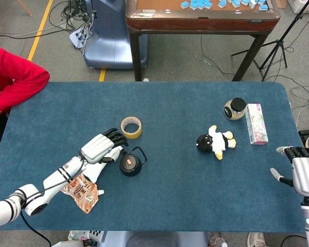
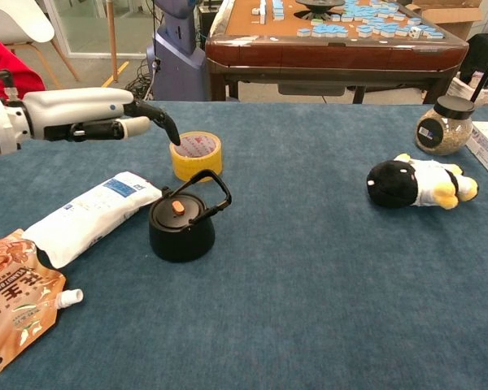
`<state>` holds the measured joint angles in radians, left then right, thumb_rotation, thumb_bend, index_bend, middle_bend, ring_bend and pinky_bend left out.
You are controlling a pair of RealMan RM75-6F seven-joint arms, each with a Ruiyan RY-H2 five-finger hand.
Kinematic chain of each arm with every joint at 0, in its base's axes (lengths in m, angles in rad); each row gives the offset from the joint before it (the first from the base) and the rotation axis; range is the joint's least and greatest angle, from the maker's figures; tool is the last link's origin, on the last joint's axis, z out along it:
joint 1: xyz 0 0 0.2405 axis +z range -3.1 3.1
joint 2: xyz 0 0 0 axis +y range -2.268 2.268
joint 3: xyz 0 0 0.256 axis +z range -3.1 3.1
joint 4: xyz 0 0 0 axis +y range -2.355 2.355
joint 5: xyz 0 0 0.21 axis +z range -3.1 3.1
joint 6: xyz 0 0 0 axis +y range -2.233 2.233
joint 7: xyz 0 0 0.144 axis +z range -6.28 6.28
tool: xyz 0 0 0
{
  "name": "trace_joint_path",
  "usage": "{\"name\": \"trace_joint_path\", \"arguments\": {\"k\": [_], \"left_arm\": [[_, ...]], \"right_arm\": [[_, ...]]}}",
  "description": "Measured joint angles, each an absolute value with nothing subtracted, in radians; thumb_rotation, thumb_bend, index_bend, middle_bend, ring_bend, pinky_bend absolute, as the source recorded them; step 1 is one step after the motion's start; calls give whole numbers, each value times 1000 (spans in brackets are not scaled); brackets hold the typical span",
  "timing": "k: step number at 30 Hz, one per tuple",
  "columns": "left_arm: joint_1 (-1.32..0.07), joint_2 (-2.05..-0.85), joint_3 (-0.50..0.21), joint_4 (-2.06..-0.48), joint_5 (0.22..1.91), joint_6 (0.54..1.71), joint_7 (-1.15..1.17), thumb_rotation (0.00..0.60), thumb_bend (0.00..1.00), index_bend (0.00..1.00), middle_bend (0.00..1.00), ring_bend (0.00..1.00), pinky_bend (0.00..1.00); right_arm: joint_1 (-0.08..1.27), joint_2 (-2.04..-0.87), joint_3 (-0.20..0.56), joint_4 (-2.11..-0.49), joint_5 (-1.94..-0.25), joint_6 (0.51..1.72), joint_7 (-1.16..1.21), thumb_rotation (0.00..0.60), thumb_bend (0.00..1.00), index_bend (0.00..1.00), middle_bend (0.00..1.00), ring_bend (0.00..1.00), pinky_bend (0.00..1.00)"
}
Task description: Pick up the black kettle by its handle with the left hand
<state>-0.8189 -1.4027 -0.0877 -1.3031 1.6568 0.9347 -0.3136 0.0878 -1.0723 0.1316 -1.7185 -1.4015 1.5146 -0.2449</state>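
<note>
Black kettle is seated upright on the counter, one of one, handle raised. Left hand is held spread just left of it, not touching; right hand is spread at the counter's right edge. Two pouches are laid left of the kettle, one tape roll behind.

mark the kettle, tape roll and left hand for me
black kettle (image 2: 181,233), chest view, front of its body.
yellow tape roll (image 2: 196,156), chest view, outer side of the ring.
left hand (image 1: 100,147), head view, back of the hand.
</note>
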Motion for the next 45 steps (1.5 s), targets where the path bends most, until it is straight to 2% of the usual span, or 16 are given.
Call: {"name": "trace_joint_path", "arguments": {"k": [11,29,45], "left_arm": [[-889,-1458,-113,-1310,1582,851,-260,0,591,229,193,92,32],[-955,-1538,-109,-1321,1544,800,-145,0,587,257,197,91,20],[-951,-1534,-57,-1344,1547,807,22,1,587,384,331,97,20]], "right_arm": [[69,-1072,123,-1689,-1392,1520,-204,600,173,378,433,330,290],[46,-1072,112,-1676,-1394,1533,-177,600,173,378,433,330,290],[41,-1077,108,-1657,-1396,1524,-150,600,173,378,433,330,290]]}}
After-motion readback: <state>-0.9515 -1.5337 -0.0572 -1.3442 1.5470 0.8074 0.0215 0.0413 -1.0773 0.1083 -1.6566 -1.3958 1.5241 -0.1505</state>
